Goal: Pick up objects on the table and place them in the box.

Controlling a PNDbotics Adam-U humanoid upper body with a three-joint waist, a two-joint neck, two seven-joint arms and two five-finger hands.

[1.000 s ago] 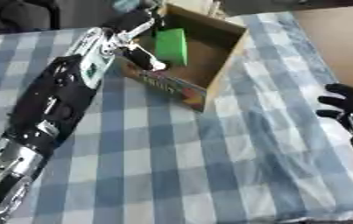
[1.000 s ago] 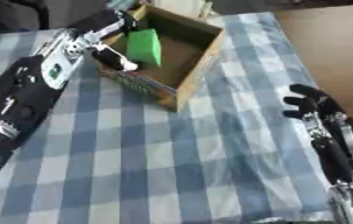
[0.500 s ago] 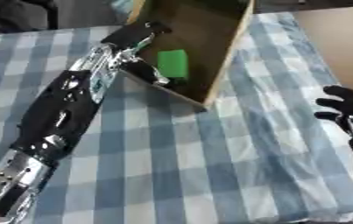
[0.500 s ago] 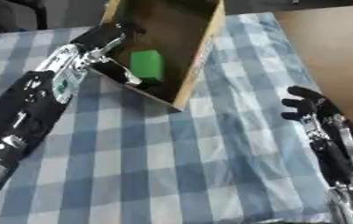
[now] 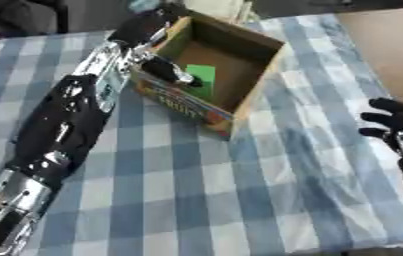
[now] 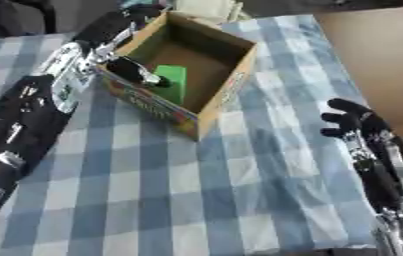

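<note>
Two hands and one green object make up the entry, all located relative to the cardboard box [image 6: 206, 55], which sits open-topped on the blue-and-white checked tablecloth [image 5: 196, 200] toward the far side of the table, its printed side facing the robot. Item one: a green object [image 6: 173, 81], chunky and cube-shaped, lying inside the box against its near wall; judged to be a task thing already delivered, since it sits below the rim. Item two: the left hand [image 5: 168, 72], reaching over the near wall of the box with a dark finger extended down beside the green object; whether the fingers are spread or closed on the green object cannot be told, as the wall and the arm cover most of the hand. The reach over the rim suggests either a release just inside the box or a steadying of it. Item three: the right hand [image 6: 351, 120], well apart from the box toward the robot's right near the cloth's edge, fingers relaxed and parted, holding nothing, apparently idle. No other loose objects show on the cloth around the box, so the task looks near complete.
</note>
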